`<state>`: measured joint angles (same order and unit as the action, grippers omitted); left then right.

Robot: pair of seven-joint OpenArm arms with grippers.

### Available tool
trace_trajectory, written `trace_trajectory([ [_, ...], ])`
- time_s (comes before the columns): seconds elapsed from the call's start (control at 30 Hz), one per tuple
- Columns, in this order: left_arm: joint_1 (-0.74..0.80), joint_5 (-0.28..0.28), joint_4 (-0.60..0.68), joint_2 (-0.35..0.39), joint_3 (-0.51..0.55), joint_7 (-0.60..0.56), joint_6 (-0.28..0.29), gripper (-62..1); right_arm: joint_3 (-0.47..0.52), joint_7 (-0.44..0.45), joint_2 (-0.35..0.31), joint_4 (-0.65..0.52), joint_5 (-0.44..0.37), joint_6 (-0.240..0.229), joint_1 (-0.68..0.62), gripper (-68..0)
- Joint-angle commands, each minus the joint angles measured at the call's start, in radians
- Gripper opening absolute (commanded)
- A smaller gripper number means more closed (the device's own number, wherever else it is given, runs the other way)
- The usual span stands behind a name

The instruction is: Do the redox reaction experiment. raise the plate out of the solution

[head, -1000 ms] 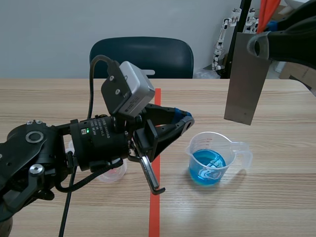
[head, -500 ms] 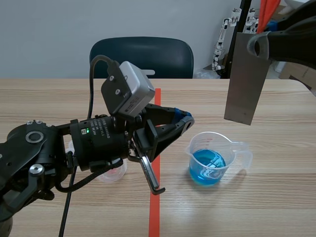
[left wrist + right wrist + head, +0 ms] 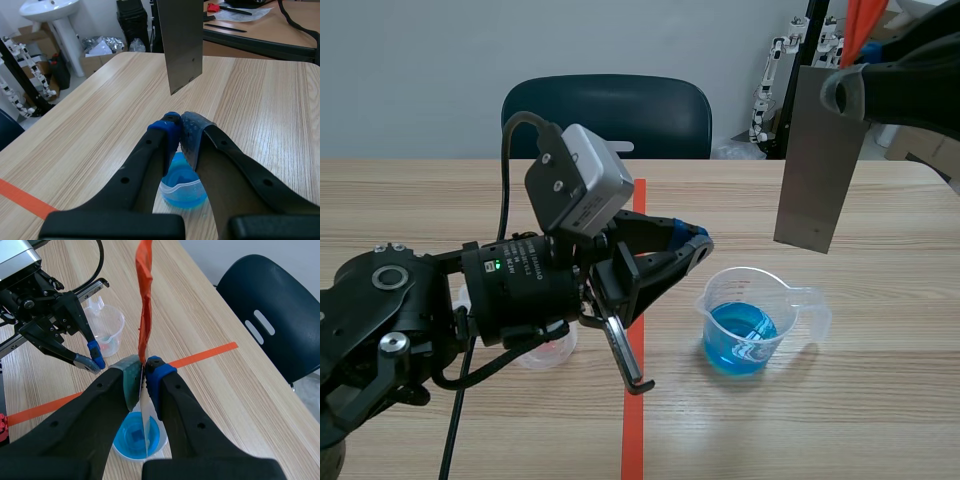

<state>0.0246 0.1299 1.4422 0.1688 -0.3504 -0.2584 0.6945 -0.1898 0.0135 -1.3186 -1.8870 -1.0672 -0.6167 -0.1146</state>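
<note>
No change in last second: plate point(image 3: 817, 160) in same spot, both arms still. Lift looks done. Plate hangs high, bottom edge well above cup point(image 3: 752, 322), out of blue water point(image 3: 740, 338). Right end effector point(image 3: 143, 374) pinches plate at top; plate hangs straight down from it, cup below on tabletop point(image 3: 890, 420). Left end effector point(image 3: 180, 127) closed, holding nothing, tip hovering near cup, apart from plate.
</note>
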Motion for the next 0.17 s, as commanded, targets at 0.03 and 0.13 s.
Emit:
trace_trajectory([
  [0.03,-0.006,-0.015,0.023,-0.007,0.003,-0.012,0.002,-56.8,0.015,0.014,0.000,-0.005,-0.018,0.003,0.012,-66.9],
  [0.13,-0.006,-0.015,0.023,-0.007,0.003,-0.012,0.002,-56.8,0.015,0.014,0.000,-0.005,-0.018,0.003,0.012,-66.9],
])
